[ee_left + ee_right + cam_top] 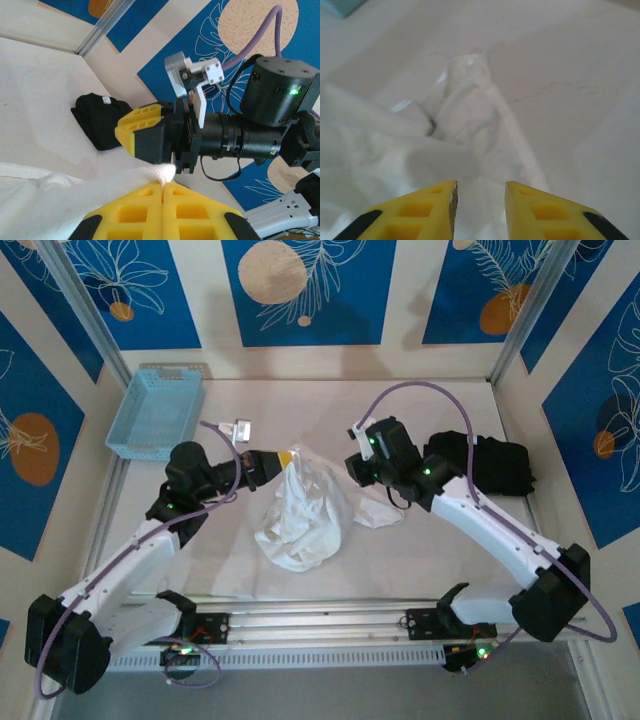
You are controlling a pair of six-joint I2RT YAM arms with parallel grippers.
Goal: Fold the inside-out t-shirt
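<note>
The left tool (164, 183) pinches the white t-shirt (305, 510), the right tool (480, 194) stands narrowly parted above it, blue basket (155, 412) well apart.

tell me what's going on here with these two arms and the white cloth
The robot is working on a white t-shirt. The left gripper is shut on a pinch of it, holding that up in a peak while the rest lies bunched on the table. The right gripper hovers close by with jaws apart, holding nothing. The t-shirt is not folded yet.
</note>
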